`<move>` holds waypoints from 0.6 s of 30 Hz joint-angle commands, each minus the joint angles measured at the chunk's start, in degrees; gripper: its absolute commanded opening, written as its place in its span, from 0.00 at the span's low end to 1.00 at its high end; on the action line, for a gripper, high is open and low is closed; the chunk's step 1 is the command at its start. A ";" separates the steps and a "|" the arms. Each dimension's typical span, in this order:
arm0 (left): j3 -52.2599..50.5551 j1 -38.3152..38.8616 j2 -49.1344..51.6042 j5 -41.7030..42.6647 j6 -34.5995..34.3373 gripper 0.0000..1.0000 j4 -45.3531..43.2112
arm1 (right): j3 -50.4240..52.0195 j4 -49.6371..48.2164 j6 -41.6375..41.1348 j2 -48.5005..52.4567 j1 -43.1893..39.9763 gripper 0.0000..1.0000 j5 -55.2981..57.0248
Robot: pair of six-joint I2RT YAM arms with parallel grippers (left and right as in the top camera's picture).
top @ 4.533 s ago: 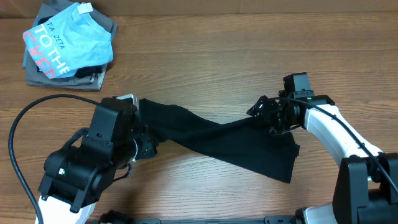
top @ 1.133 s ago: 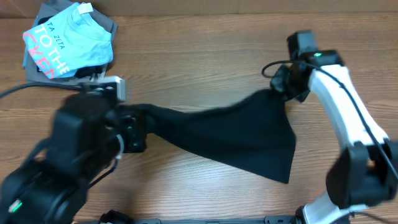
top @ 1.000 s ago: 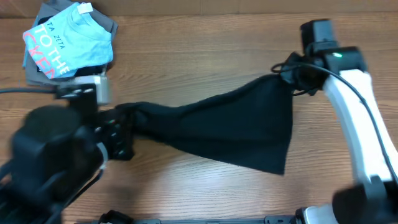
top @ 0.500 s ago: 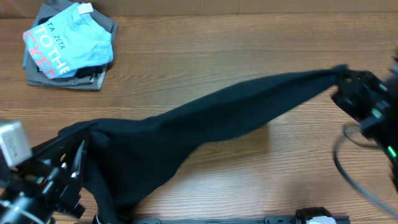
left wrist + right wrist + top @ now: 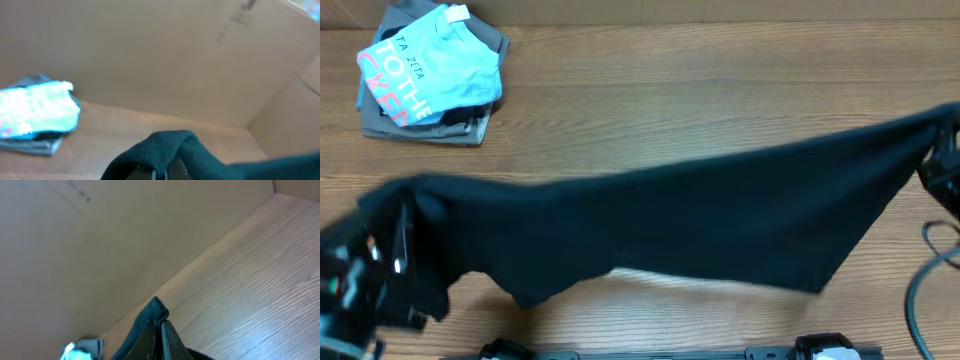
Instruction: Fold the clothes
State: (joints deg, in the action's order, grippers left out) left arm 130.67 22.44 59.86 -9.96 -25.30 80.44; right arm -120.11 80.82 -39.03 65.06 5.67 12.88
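Wooden table (image 5: 700,110), light brown grain. At the table's far left corner sits a pile of folded clothes. Top of pile: light blue tee (image 5: 430,62) with pink and white lettering, small white tag (image 5: 458,13) at its far edge. Directly under it, touching: grey folded garments (image 5: 380,125), edges sticking out on the left and near sides. Plain brown cardboard wall (image 5: 150,60) stands along the table's far edge and meets a second panel at a corner.

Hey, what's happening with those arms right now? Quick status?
Left tool shut on black shirt. Right tool shut on its other end. Shirt stretched wide between them. Folded pile sits apart, far corner; nothing in the way.
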 commanded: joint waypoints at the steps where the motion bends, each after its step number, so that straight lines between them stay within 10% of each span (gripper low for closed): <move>1: -0.20 0.09 7.30 -7.37 1.18 0.04 -2.89 | -0.72 -1.64 -0.26 5.81 0.22 0.04 5.33; 13: -0.37 -2.16 46.18 -7.89 6.93 0.04 -26.53 | -0.70 -15.39 -1.68 37.99 -6.43 0.04 10.78; 18: -0.37 -4.50 61.00 -8.72 10.14 0.29 -37.48 | -0.70 -21.62 3.96 50.14 -9.35 0.20 2.38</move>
State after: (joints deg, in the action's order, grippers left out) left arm 130.32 19.64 117.05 -16.36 -17.85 45.32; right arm -120.42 59.92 -38.41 112.55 -2.37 19.18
